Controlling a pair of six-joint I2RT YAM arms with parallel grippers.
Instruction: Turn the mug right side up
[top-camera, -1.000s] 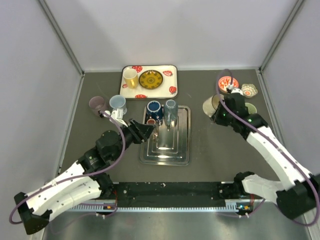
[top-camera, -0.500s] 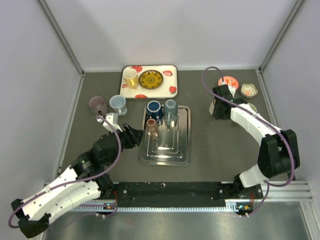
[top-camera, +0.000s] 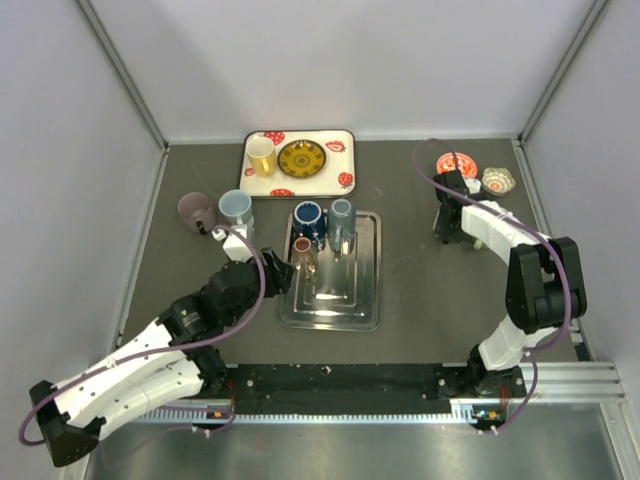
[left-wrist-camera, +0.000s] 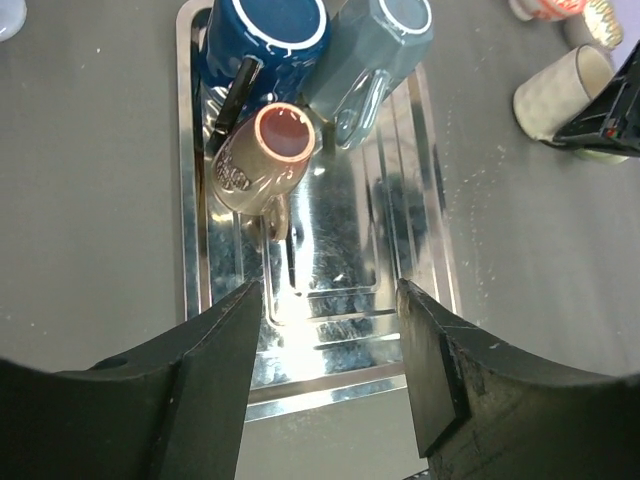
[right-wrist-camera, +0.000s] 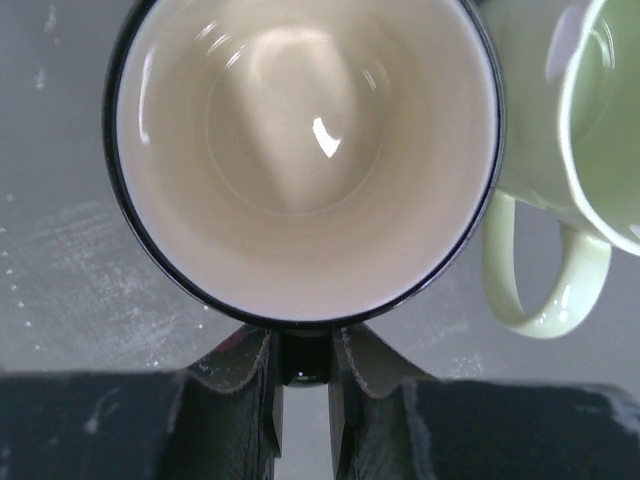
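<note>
- The table (top-camera: 420, 290) carried a metal tray (left-wrist-camera: 420, 330) of mugs. My left gripper (left-wrist-camera: 330, 300) hung over it, fingers spread wide and holding nothing.
- The cream mug (right-wrist-camera: 300, 150) was at the far right of the table, just beside a pale green mug (right-wrist-camera: 590, 110). Its mouth faced my right wrist camera, so I judged the turn essentially done.
- My right gripper (right-wrist-camera: 303, 375) was pinched tight on its handle (right-wrist-camera: 303, 355). I could not tell whether the base touched the table. Setting it down and letting go seemed all that was left.
</note>
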